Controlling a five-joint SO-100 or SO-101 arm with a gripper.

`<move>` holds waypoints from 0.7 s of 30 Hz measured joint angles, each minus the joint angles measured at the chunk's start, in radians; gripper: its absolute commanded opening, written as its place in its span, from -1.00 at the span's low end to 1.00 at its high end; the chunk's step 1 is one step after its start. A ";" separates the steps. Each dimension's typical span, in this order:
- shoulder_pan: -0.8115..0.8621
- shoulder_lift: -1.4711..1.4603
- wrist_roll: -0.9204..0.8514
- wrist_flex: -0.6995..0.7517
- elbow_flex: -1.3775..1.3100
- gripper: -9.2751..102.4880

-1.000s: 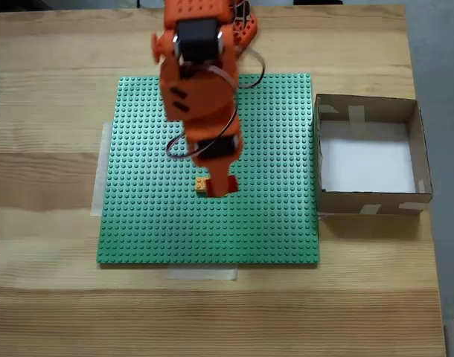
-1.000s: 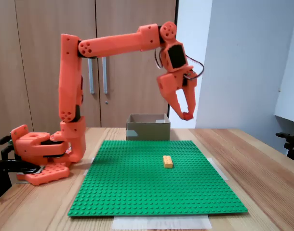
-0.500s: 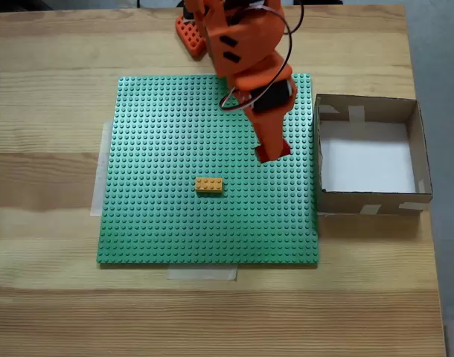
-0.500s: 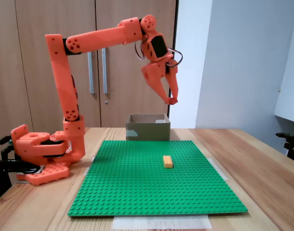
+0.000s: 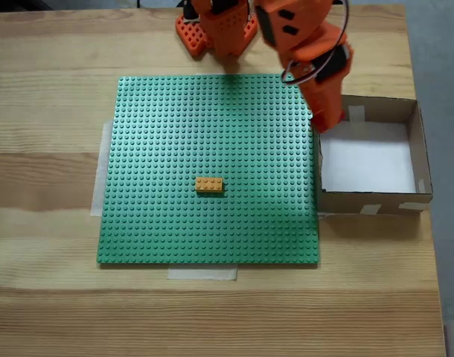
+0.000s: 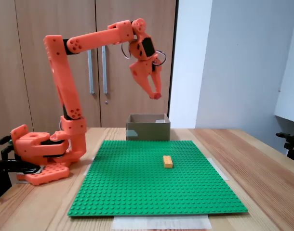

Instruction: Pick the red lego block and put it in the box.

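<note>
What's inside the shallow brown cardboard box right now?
In the top-down fixed view, the brown cardboard box shows only bare white floor. The orange gripper overhangs and hides its upper-left corner. The side fixed view shows only its walls.

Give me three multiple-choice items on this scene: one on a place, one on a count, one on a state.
1. Where is the gripper?
A. Low over the orange brick
B. High over the box's near-plate wall
C. Resting on the wooden table

2. How many loose bricks lie on the green baseplate?
A. One
B. Two
C. Three

3. What state is the box in?
A. Closed with a lid
B. Tipped on its side
C. Open-topped, with the visible part of its white floor bare

Answers:
1. B: the side fixed view shows the gripper raised well above the box, and the top fixed view puts its tip over the wall beside the baseplate.
2. A: only the orange brick lies there.
3. C: the top fixed view looks straight onto the bare white floor; the arm hides one corner.
</note>
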 measured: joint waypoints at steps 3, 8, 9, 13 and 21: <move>-0.071 0.000 0.011 0.009 0.000 -0.84; -0.127 -0.006 0.015 0.009 -0.003 -0.83; -0.140 -0.017 0.015 0.011 -0.008 -0.83; -0.163 -0.095 0.021 0.031 -0.058 -0.83; -0.198 -0.258 0.046 0.064 -0.218 -0.82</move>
